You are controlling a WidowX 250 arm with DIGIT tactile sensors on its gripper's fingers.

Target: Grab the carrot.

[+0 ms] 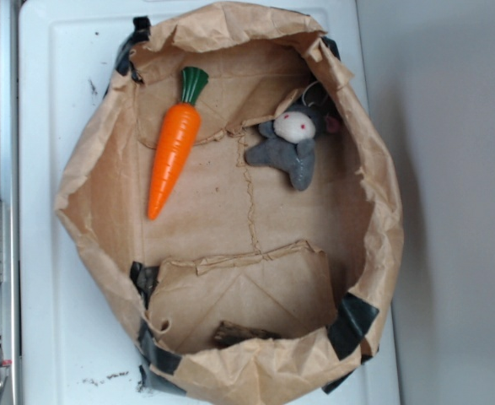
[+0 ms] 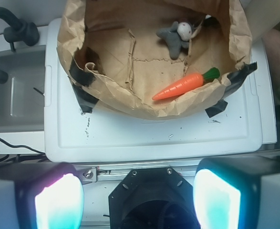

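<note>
Nothing is done yet: the carrot (image 1: 174, 145) lies untouched in the paper bag (image 1: 380, 194), the open claw (image 2: 138, 200) well apart, empty.

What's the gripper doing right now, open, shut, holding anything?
Gripper: open and empty, fingers spread wide, well short of the carrot lying in the paper bag.
</note>
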